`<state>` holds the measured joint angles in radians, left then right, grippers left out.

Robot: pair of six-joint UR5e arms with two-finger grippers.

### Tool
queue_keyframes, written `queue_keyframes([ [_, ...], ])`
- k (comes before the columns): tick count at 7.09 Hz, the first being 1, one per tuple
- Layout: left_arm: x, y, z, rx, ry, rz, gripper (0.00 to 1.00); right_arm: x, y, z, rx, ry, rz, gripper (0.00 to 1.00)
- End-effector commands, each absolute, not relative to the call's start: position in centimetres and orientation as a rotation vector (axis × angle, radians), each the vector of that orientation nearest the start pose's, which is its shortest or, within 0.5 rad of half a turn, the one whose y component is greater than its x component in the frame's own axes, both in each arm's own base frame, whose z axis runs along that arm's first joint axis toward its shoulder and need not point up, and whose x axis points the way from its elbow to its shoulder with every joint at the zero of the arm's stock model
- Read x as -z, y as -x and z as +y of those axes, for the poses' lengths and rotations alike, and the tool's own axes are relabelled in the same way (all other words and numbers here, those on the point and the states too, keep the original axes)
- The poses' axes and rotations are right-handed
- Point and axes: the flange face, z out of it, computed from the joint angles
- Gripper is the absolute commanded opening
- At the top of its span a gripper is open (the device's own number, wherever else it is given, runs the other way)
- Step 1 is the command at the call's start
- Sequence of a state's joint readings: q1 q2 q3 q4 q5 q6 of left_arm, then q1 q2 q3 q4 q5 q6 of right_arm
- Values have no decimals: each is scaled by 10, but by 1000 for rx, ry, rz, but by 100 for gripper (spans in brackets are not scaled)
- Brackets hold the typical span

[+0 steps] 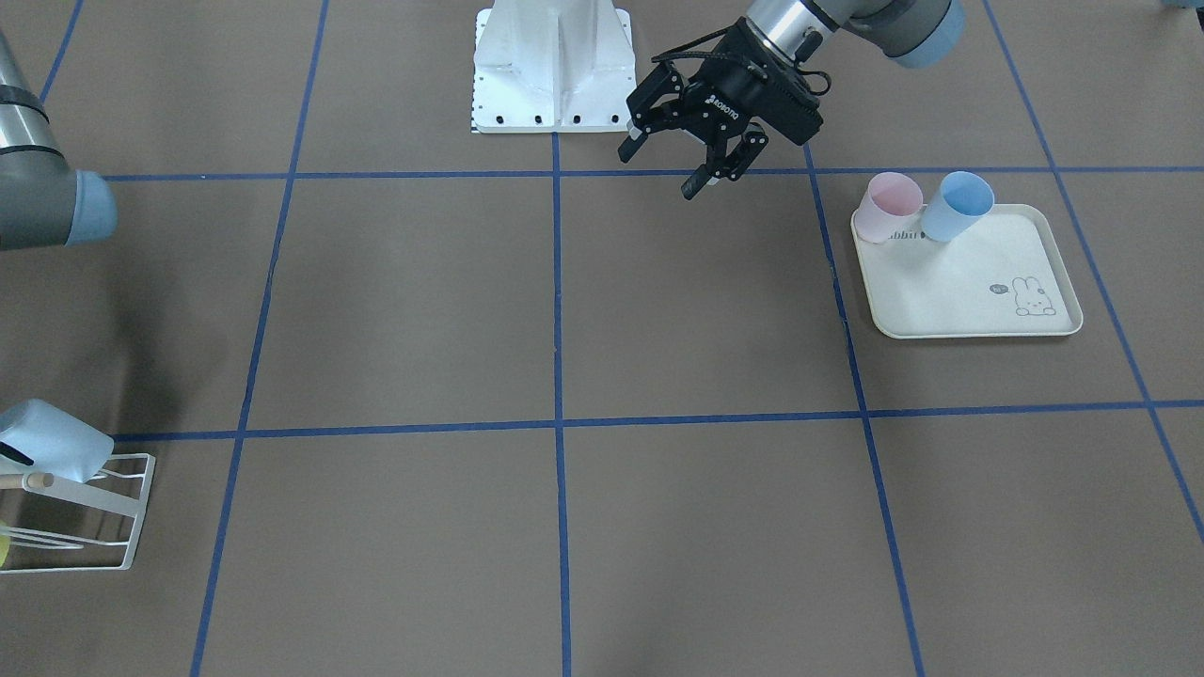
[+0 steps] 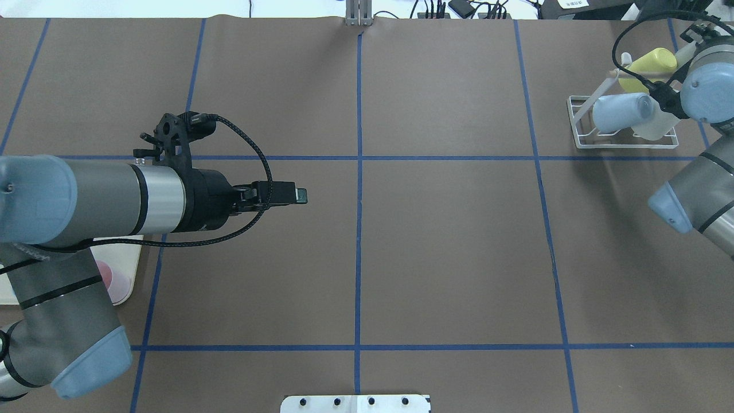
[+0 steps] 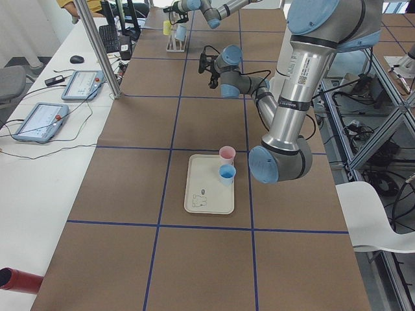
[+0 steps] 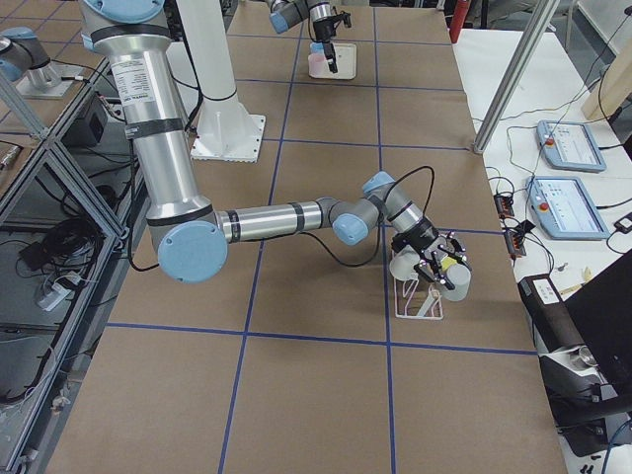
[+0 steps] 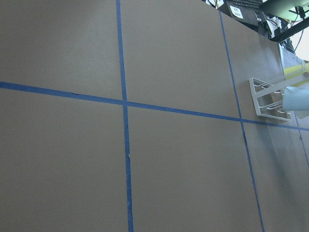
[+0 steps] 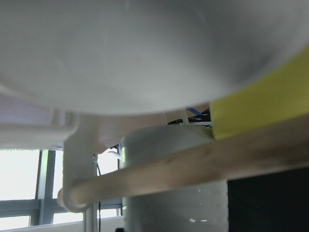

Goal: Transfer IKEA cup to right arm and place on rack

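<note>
The white wire rack [image 2: 625, 141] stands at the far right of the table, also seen low at the left edge [image 1: 113, 512] of the front-facing view. On it lie a pale blue cup [image 2: 622, 112], a yellow cup [image 2: 648, 62] and a whitish IKEA cup [image 2: 658, 125]. My right gripper [image 4: 441, 265] sits right at the whitish cup on the rack. Its fingers are hidden behind the wrist in the overhead view, so I cannot tell their state. In the right wrist view the wooden dowel [image 6: 159, 176] and cup walls fill the frame. My left gripper [image 1: 670, 162] hangs open and empty near the robot base.
A cream rabbit-print tray [image 1: 978, 306] holds a pink cup [image 1: 889, 207] and a blue cup [image 1: 958, 207] on my left side. The white robot base [image 1: 553, 66] stands at the near table edge. Blue tape lines cross the brown table.
</note>
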<state>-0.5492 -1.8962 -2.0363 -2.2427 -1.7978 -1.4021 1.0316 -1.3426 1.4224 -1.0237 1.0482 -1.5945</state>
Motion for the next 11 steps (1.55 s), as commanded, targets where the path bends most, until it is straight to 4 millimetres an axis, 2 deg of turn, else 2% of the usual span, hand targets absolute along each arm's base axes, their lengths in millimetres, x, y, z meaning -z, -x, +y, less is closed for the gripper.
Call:
queue_keyframes([
  [1,-196,-385,-365,143,-340,1431,100,-557,161,-624,1837,-310,884,51],
  [4,-195,-385,-365,141,-339,1433,100,-563,164,-624,1843,-294,888,54],
  [5,-195,-385,-365,141,-339,1433,100,-562,165,-624,1841,-296,889,62],
  [6,-195,-385,-365,141,-339,1433,100,-560,165,-624,1834,-304,890,83],
  [7,-195,-385,-365,141,-339,1433,100,-558,165,-625,1811,-322,889,98],
  [11,-194,-385,-365,141,-340,1434,100,-552,165,-624,1804,-345,894,99],
])
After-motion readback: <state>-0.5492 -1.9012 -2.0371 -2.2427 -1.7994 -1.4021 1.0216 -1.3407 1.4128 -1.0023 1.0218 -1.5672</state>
